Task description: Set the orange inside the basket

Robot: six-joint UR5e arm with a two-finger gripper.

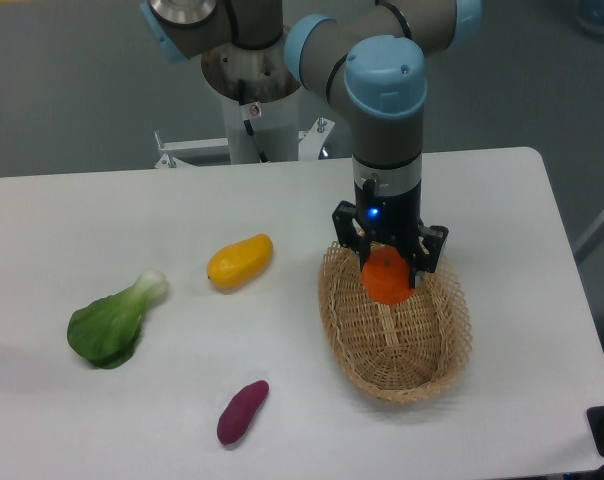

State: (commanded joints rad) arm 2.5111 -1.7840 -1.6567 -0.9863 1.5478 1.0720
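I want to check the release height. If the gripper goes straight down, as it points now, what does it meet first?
Probably the basket floor. The gripper points down over its far end, shut on the orange, which would touch the weave first. The height above it is unclear.

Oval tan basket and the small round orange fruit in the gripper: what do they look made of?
Oval tan woven basket: looks like wicker or rattan, matte, with visible woven strands and an open-weave frilled rim. Small round orange fruit: smooth, evenly bright skin with no visible blemishes, possibly a plastic replica, though the picture cannot settle real or fake. The gripper holds it over the basket.
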